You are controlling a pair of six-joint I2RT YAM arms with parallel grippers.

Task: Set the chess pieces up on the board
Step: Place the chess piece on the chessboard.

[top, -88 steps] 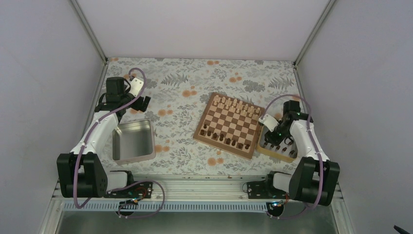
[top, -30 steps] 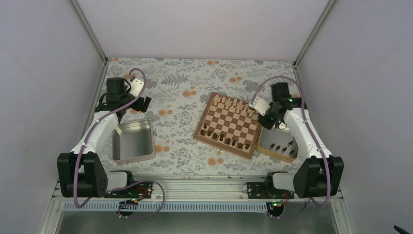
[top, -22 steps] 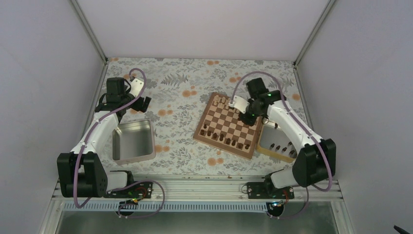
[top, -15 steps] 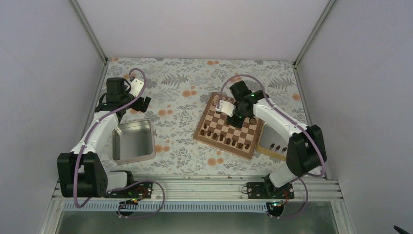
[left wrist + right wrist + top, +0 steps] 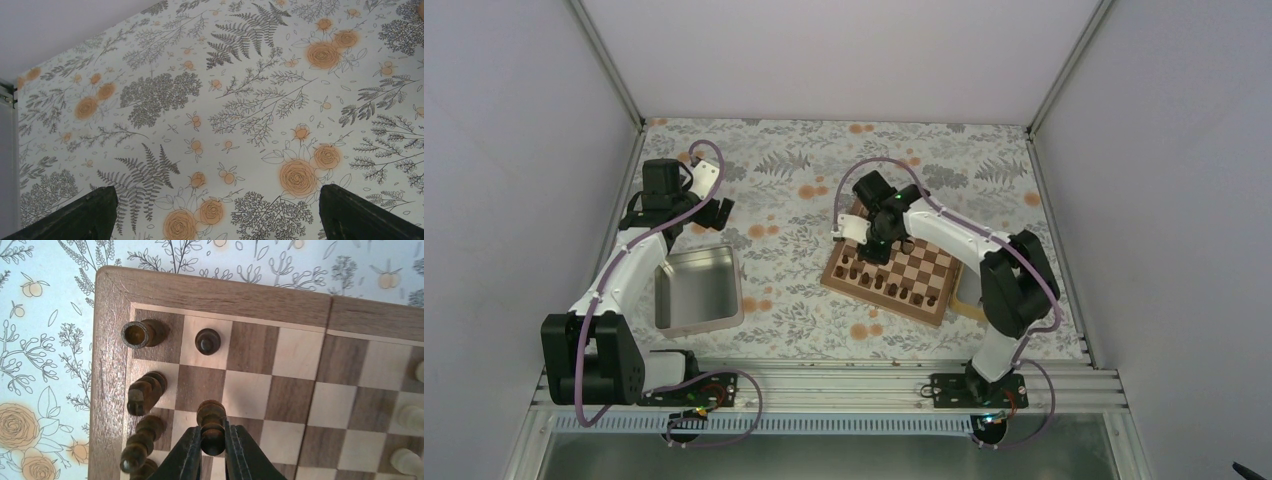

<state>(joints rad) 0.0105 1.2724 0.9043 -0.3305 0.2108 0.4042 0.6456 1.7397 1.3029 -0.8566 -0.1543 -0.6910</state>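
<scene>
The board (image 5: 879,297) lies at mid-table, with dark chess pieces (image 5: 894,290) along its near rows and cream ones at the far side. My right gripper (image 5: 871,248) hangs over the board's left corner. In the right wrist view it (image 5: 213,440) is shut on a dark pawn (image 5: 212,426) above the second row of squares. Beside it stand a dark rook (image 5: 137,333), a pawn (image 5: 207,341), a knight (image 5: 145,390) and a bishop (image 5: 137,445). Whether the held pawn touches the board (image 5: 310,315) I cannot tell. My left gripper (image 5: 215,215) is open over bare tablecloth, far left (image 5: 714,212).
A grey metal tin (image 5: 696,290) sits open at the near left. A light wooden tray (image 5: 961,303) peeks out from under the right arm beside the board's right edge. Cream pieces (image 5: 407,415) line the far side. White walls enclose the table.
My right arm rose from the tray with a dark pawn and swung left across the board to its left corner. The left arm has not moved.
</scene>
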